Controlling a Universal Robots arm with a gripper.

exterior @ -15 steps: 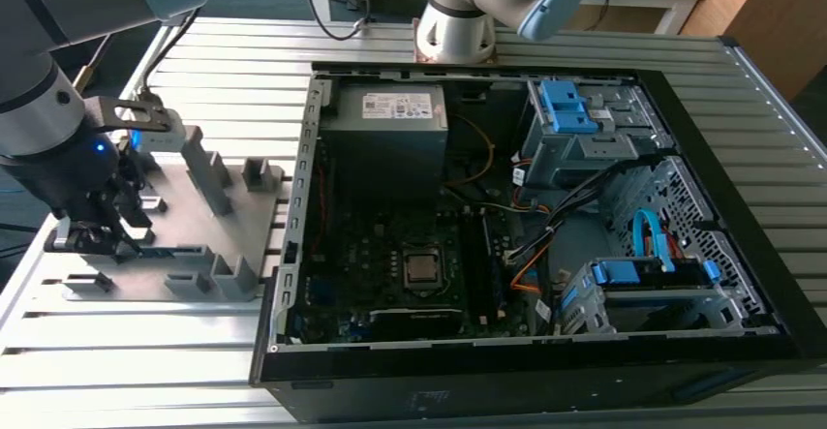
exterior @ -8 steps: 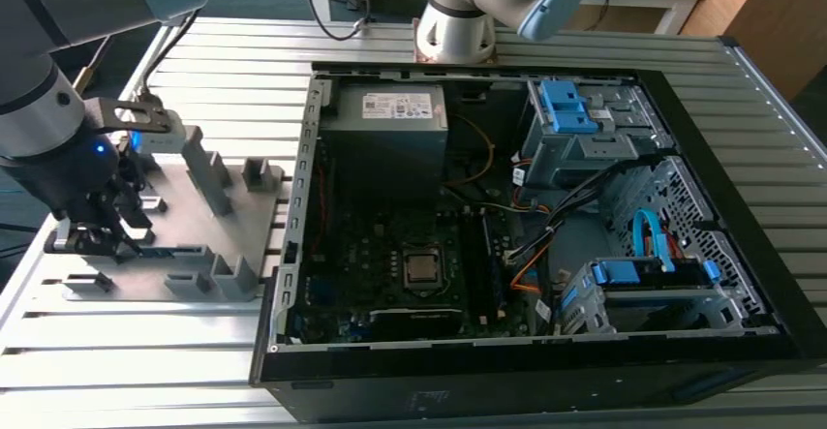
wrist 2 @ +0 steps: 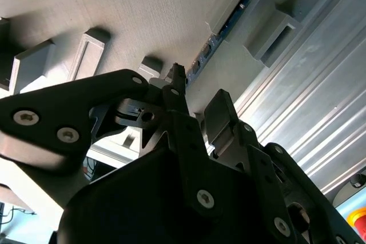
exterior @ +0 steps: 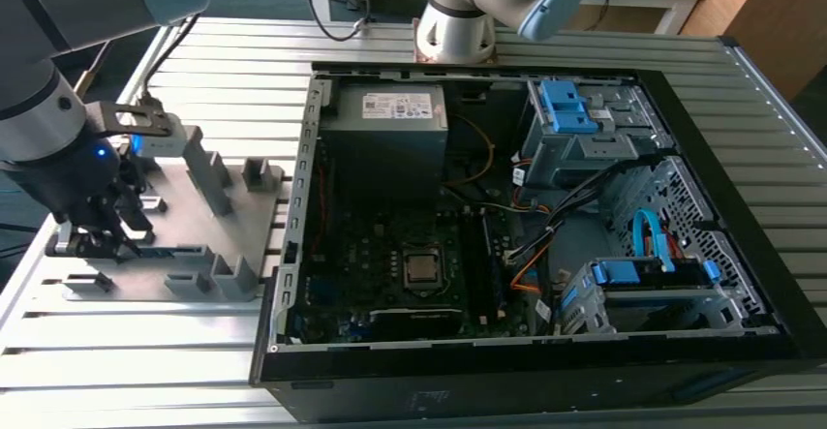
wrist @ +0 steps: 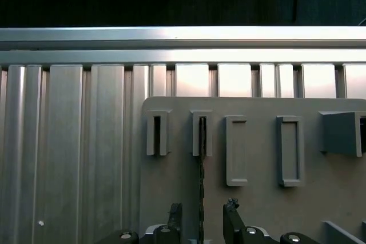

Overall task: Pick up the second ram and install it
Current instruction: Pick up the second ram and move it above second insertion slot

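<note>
Gripper, lower left in the exterior view, hangs spread astride the memory stick, which the first wrist view shows slotted upright in its holder for pinching.

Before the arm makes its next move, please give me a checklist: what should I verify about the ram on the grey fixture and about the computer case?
1. Second ram stands on edge in its slot of the grey fixture: ok.
2. Claw open: ok.
3. Ram sits midway in the claw's gap, untouched on both sides: ok.
4. Computer case side open: ok.
5. Free memory slot on the motherboard: cannot tell.
</note>
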